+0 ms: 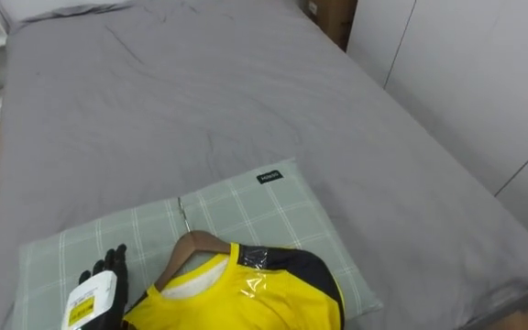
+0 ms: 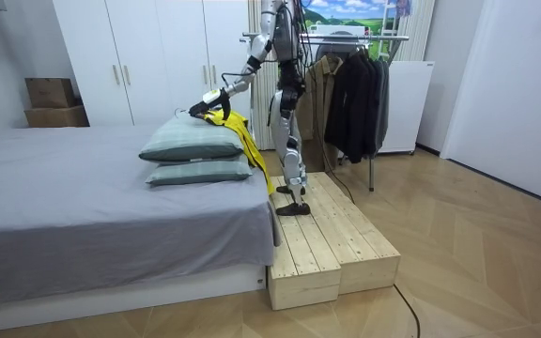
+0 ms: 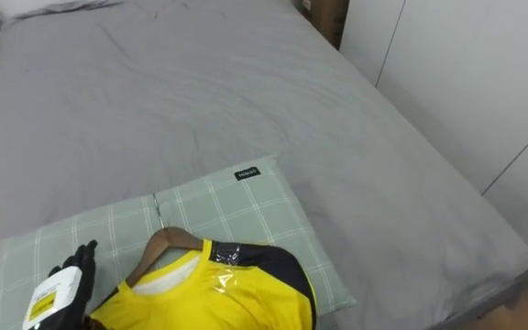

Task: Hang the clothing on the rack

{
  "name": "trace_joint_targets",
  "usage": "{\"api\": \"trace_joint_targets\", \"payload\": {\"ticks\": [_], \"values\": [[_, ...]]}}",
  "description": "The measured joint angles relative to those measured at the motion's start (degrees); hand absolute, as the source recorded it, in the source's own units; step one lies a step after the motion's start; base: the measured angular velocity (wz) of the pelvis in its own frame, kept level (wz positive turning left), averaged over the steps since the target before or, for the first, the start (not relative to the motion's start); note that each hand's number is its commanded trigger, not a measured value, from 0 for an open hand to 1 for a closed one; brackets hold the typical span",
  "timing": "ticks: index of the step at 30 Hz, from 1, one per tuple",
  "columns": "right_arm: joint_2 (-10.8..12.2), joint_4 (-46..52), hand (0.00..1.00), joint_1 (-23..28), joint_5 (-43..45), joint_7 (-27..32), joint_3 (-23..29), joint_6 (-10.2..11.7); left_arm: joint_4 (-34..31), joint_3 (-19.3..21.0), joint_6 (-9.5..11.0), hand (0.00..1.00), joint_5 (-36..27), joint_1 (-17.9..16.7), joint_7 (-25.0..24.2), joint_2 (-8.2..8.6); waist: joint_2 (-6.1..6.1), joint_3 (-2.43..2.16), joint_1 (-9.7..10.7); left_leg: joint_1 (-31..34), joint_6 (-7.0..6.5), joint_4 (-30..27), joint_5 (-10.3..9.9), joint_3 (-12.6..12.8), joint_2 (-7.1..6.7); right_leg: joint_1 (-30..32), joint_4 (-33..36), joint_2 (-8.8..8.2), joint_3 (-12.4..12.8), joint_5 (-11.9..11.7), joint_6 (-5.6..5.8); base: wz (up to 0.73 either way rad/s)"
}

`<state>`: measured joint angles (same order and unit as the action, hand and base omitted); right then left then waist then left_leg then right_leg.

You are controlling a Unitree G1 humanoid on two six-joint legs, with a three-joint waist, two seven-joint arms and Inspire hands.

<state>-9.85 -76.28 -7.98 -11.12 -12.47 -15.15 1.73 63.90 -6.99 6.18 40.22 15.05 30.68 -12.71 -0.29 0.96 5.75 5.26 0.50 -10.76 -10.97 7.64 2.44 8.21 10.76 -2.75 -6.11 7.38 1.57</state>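
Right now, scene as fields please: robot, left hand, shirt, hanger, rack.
robot: stands on platform beside bed, left arm reaching over pillow
left hand: open, fingers straight, beside hanger, not gripping it
shirt: yellow and black, on hanger, lying on the pillow
hanger: wooden, metal hook pointing up the pillow
rack: behind robot, dark clothes hanging
task state: shirt not yet hung
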Motion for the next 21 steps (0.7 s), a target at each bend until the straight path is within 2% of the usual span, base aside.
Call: {"api": "trace_joint_targets", "payload": {"ticks": [5, 21], "values": [[0.63, -0.07, 0.0, -1.1, -0.28, 1.3, -1.63, -0.05, 2.1, 0.0, -0.17, 0.0, -0.03, 1.57, 0.41, 0.18, -0.95, 0.53, -0.43, 0.38, 0.0, 0.02, 0.0, -0.11, 0.0, 0.22, -0.01, -0.02, -0.15, -0.01, -0.01, 0.0], [0.69, -0.25, 0.0, -3.15, -0.19, 2.37, -1.72, -0.54, 2.77, -0.21, -1.0, 0.0, -1.41, 1.98, 0.42, 0.84, -1.11, 0.49, -1.01, 2.48, -0.03, -0.25, 0.34, -0.3, 0.0, 2.0, -0.1, -0.06, -0.65, -0.38, -0.21, 0.01]]}}
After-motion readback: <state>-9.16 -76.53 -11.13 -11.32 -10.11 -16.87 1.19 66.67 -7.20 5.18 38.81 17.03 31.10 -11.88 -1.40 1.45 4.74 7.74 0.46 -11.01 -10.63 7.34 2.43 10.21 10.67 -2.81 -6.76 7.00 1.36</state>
